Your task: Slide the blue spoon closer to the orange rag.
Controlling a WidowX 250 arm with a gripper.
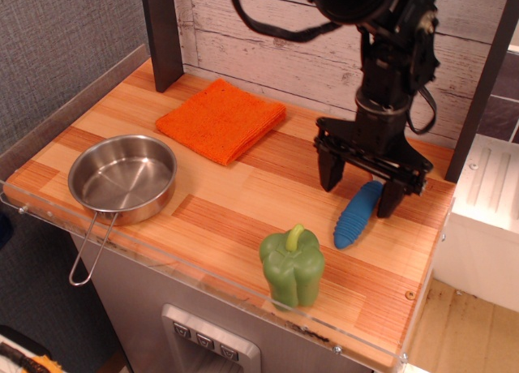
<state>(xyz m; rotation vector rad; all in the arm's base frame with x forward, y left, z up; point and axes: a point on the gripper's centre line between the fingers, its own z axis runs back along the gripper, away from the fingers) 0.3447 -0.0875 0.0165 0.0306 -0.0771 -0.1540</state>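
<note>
Blue spoon [357,216] lies near the right edge of the desk [235,215], its handle angled toward the front and its bowl hidden behind the gripper [359,187], whose jaws stand spread wide and empty astride the handle's upper end. Orange rag [221,118] sits well apart at rear left; bare wood runs between them, with the green pepper [292,267] at the front edge and the steel pan [122,178] front left.

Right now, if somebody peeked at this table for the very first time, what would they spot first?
Probably the big black gripper, hanging open over the blue spoon at the right of the wooden counter. Next, the bright orange rag lying flat near the back wall, and the green pepper standing by the front edge.
</note>
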